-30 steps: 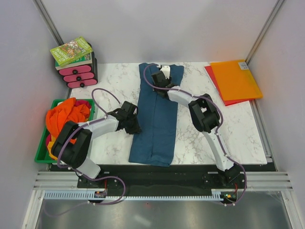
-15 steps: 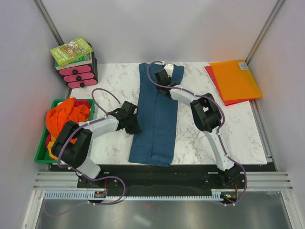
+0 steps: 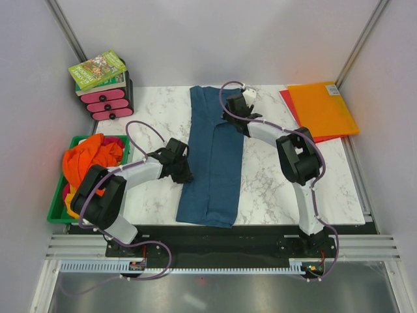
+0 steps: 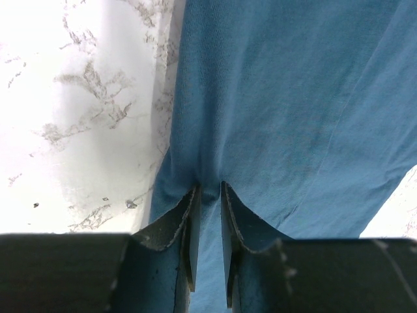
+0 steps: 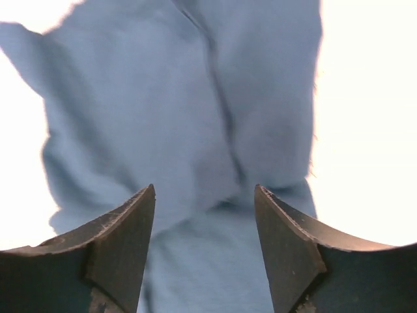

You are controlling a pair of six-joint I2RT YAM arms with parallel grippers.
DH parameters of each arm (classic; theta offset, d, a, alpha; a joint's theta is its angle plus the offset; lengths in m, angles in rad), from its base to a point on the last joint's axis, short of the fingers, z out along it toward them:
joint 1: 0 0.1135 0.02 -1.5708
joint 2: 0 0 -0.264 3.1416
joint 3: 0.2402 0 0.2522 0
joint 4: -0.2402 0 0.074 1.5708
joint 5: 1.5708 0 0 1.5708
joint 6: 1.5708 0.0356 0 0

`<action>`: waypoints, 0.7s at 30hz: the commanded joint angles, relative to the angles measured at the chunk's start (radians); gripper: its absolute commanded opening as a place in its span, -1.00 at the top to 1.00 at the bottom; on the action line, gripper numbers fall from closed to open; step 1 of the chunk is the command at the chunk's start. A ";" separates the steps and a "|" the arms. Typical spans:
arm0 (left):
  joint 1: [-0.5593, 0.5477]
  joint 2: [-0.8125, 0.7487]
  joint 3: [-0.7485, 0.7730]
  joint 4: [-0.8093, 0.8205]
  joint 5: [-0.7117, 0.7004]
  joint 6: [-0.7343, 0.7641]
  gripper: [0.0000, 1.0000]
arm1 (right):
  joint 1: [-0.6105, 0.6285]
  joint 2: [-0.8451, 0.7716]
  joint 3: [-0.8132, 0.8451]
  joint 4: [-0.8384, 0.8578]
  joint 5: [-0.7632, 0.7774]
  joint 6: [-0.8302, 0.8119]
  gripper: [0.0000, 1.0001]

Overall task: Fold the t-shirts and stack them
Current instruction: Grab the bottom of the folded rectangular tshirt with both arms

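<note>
A dark teal t-shirt lies as a long folded strip down the middle of the table. My left gripper is at its left edge, about halfway down. In the left wrist view that gripper is shut on a bunched pinch of the teal cloth. My right gripper is at the strip's far right corner. Its jaws stand open just above the cloth, holding nothing. Bright orange t-shirts are piled in the green bin at the left.
The green bin sits at the table's left edge. Pink drawers with a book on top stand at the back left. Orange and red folders lie at the back right.
My right gripper has moved to the right, from over the shirt's far end to its far right corner. The left arm has not moved.
</note>
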 commanded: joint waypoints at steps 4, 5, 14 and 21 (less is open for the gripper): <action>-0.013 0.011 0.011 -0.019 0.011 -0.027 0.49 | 0.016 0.005 0.242 0.044 -0.184 -0.097 -0.35; -0.013 0.013 0.011 -0.017 0.014 -0.026 0.49 | 0.017 0.037 0.340 -0.005 -0.203 -0.100 -0.25; -0.013 0.023 0.040 -0.039 0.014 -0.010 0.49 | -0.009 0.271 0.527 -0.231 -0.293 -0.020 0.95; -0.013 0.046 0.041 -0.037 0.030 -0.020 0.49 | -0.007 0.228 0.407 -0.239 -0.319 -0.053 0.95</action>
